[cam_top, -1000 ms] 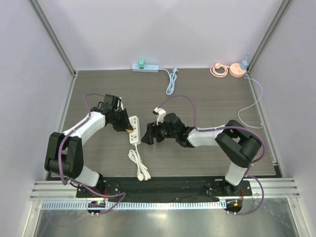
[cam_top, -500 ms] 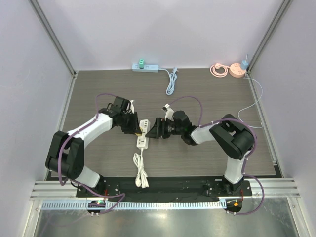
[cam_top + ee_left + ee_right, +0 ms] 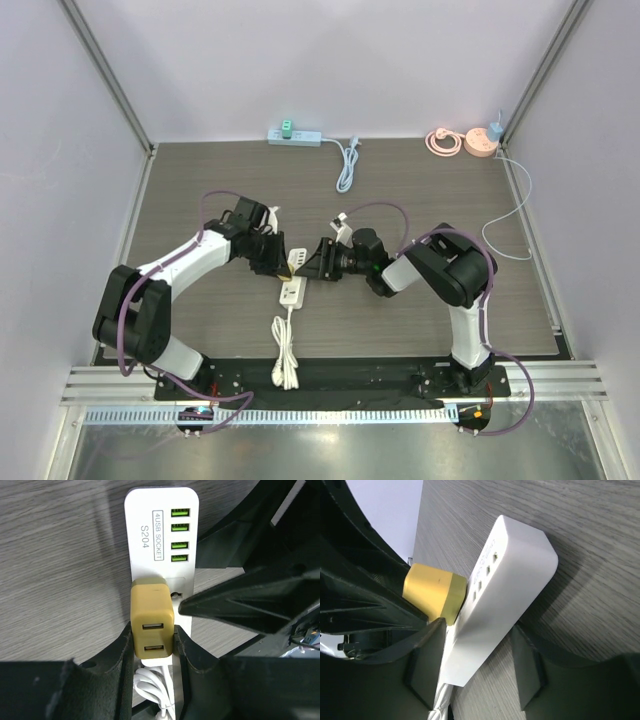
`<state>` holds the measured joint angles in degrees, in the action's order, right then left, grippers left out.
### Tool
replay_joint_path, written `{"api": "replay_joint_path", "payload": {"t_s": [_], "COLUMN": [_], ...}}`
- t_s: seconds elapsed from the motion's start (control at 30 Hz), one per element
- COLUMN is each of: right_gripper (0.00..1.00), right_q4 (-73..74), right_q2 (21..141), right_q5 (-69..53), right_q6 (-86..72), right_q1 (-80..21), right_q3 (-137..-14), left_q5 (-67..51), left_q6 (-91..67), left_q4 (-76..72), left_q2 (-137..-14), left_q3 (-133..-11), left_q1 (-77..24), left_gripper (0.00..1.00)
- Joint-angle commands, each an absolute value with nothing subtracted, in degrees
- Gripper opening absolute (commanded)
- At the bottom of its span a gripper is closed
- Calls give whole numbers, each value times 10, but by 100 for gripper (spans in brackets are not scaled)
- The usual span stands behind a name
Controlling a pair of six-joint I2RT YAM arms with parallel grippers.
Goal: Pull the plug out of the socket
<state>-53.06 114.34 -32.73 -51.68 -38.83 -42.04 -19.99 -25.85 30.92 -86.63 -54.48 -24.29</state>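
Observation:
A white 4-USB power strip (image 3: 293, 290) lies mid-table with a yellow plug (image 3: 288, 268) seated in it. In the left wrist view my left gripper (image 3: 152, 647) is shut on the yellow plug (image 3: 152, 622), one finger on each side, above the strip (image 3: 161, 510). In the right wrist view my right gripper (image 3: 477, 662) straddles the strip (image 3: 505, 590) across its width and is closing on it, just beside the plug (image 3: 432, 592). In the top view the left gripper (image 3: 275, 262) and the right gripper (image 3: 318, 264) meet over the strip from either side.
The strip's bundled white cord (image 3: 283, 350) trails toward the near edge. At the back stand a light blue strip with a green plug (image 3: 295, 136), its cord (image 3: 346, 165), and a pink round socket reel (image 3: 462, 143). A thin white cable (image 3: 515, 210) loops along the right wall.
The left gripper and the strip have shifted right and slightly nearer. The right gripper is closing from the right onto the strip. The cord has followed.

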Motion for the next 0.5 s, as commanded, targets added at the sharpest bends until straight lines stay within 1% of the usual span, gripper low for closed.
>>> {"api": "replay_joint_path", "payload": {"t_s": [0.0,0.1,0.4,0.43,0.47], "right_gripper": [56,53,51,49,44], "right_q4": [-608,-608,-590,-589,-588], "right_q2": [1153,1154,1158,1160,1162], "right_q5": [-342,-339,-329,-327,-325], "right_q6": [-543,-543,-536,-537,-538], "right_q1": [-388,-388,-388,-389,-388], "right_q3": [-419,-418,-422,-422,-423], "left_q5": [-251,-261,-269,-267,-265], "left_q6": [-243,-247,-238,-238,-238], "left_q4": [295,283,272,271,269], "left_q2": [-856,-858,-839,-838,-832], "left_q3": [-565,-561,-562,-561,-559], "left_q1": [-246,-246,-246,-246,-246], "left_gripper": [0,0,0,0,0]}}
